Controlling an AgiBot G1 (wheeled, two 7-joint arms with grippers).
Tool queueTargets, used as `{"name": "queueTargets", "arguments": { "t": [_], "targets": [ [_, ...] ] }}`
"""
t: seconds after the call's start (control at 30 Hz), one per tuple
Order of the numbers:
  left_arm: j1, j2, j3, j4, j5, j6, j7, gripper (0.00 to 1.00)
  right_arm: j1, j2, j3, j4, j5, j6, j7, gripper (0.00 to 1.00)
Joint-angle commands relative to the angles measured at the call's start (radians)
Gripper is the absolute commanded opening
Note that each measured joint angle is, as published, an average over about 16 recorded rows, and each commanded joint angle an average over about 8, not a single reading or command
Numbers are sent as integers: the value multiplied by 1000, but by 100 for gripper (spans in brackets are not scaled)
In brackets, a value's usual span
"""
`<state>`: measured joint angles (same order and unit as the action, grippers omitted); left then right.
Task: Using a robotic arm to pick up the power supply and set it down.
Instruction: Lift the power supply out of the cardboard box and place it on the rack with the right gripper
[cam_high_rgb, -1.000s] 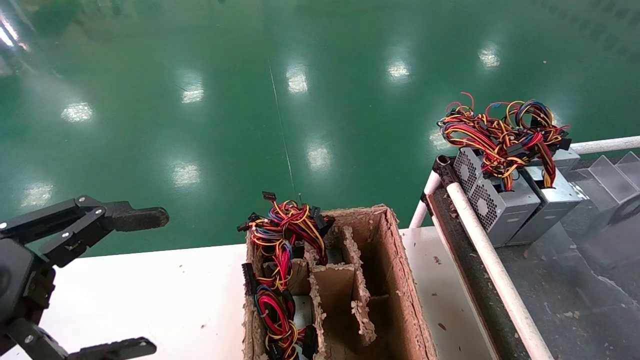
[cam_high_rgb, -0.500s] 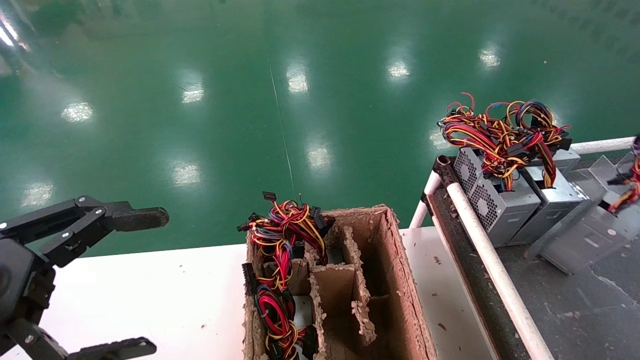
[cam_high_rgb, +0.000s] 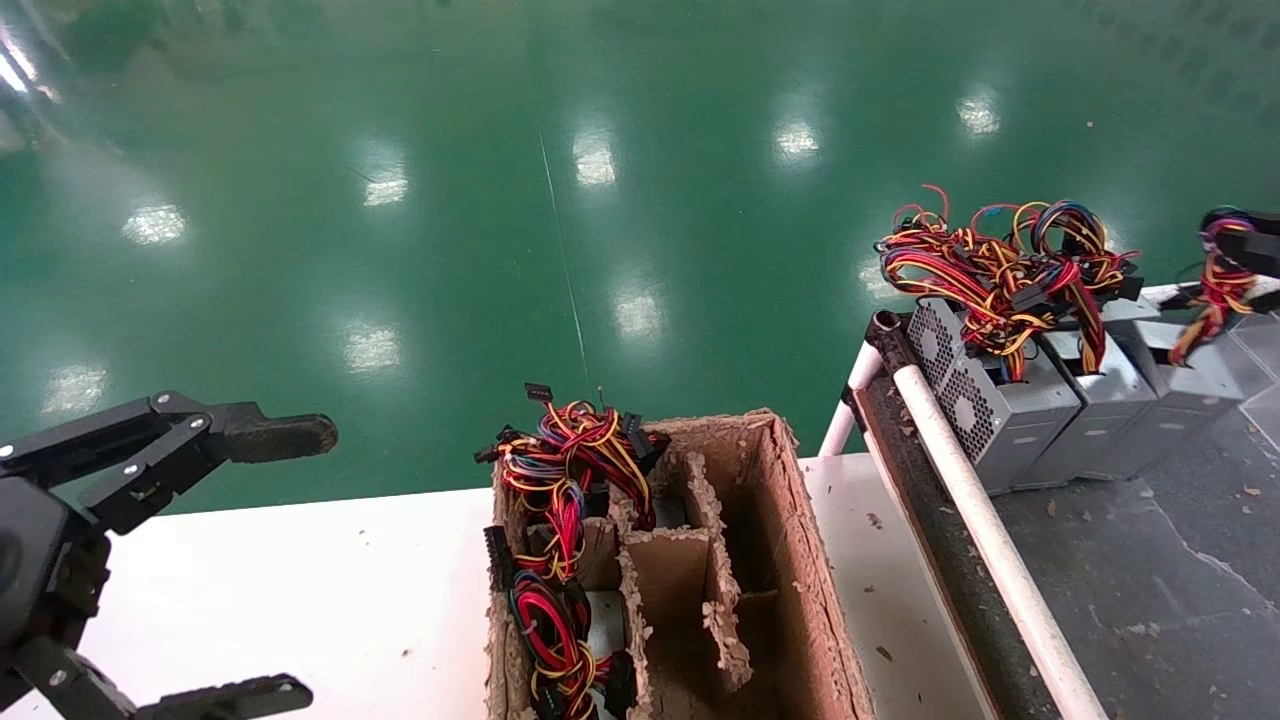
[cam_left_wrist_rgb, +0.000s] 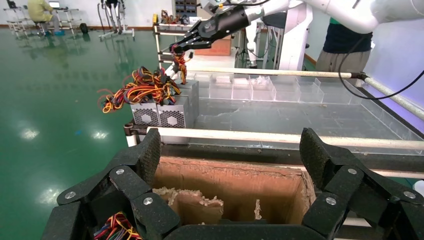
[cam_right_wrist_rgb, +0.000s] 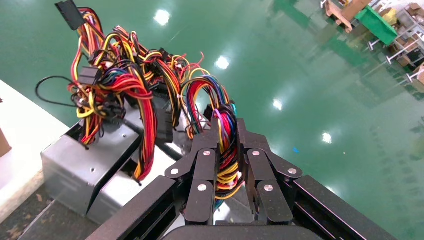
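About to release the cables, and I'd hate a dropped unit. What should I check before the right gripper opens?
1. Right gripper shut on the wire bundle of the power supply: ok.
2. Power supply in line beside the two other supplies: ok.
3. Its base fully resting on the dark surface: cannot tell.
4. Left gripper open, parked above the white table, away from the work: ok.

floor (cam_high_rgb: 400, 150): glossy green, light reflections | table (cam_high_rgb: 300, 600): white
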<state>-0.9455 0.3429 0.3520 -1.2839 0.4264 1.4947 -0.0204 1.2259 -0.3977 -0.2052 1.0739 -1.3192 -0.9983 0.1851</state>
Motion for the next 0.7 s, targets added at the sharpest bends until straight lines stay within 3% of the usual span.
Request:
{"name": "queueTargets", "arguments": {
  "t": [0.03, 0.07, 0.3, 0.33, 0.7],
  "targets": [
    [0, 0, 0, 0, 0, 0, 0, 100, 40, -23, -22, -9, -32, -7, 7, 1],
    [0, 0, 0, 0, 0, 0, 0, 100, 57, -32, -30, -18, -44, -10, 8, 7],
    [0, 0, 0, 0, 0, 0, 0, 100, 144, -73, -66, -72, -99, -37, 4, 94],
    [0, 0, 0, 0, 0, 0, 0, 100, 152, -75, -69, -77, -104, -41, 3, 100],
    [0, 0, 1, 0, -1, 0, 0, 100, 201, -85, -76, -120, -108, -71, 32, 100]
  ]
}}
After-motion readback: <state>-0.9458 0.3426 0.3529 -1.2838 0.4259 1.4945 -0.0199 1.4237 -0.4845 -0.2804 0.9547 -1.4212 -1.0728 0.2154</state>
